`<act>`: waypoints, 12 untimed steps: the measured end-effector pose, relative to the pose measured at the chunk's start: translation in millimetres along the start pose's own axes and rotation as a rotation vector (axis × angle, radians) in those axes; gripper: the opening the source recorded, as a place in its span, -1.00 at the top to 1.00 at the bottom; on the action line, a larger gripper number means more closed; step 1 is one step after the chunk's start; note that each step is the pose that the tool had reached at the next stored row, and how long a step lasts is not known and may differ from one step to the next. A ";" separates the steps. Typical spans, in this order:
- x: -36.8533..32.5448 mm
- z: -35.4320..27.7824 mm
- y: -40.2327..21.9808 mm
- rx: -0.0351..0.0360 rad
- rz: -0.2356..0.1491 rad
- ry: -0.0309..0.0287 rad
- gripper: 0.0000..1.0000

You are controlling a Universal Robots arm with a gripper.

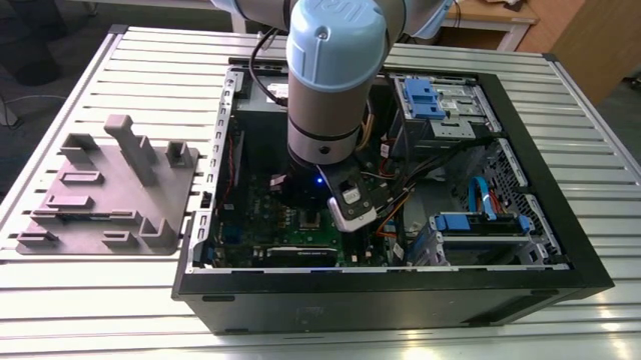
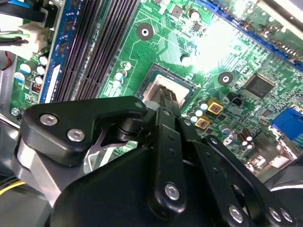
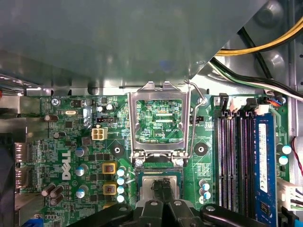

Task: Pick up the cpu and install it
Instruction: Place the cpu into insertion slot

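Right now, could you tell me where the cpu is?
In the first wrist view, the cpu is at the open socket, under the hand, beside the memory slots.

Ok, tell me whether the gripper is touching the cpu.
Cannot tell. In both wrist views the gripper sits over the middle of the cpu in the socket, but neither shows contact or a gap plainly.
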State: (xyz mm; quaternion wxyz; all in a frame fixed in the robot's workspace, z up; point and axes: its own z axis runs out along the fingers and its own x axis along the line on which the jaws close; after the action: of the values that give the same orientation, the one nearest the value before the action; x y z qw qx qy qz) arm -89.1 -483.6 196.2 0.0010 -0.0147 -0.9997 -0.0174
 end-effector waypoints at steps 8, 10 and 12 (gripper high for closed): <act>0.1 3.0 -0.5 0.0029 0.000 0.0007 0.80; 0.1 3.5 -0.5 0.0026 0.000 0.0006 0.80; 0.0 3.9 -0.3 0.0017 0.000 0.0001 0.80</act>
State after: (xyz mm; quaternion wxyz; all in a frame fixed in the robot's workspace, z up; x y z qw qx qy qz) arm -89.1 -483.8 192.2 0.0011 -0.0147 -0.9998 -0.0165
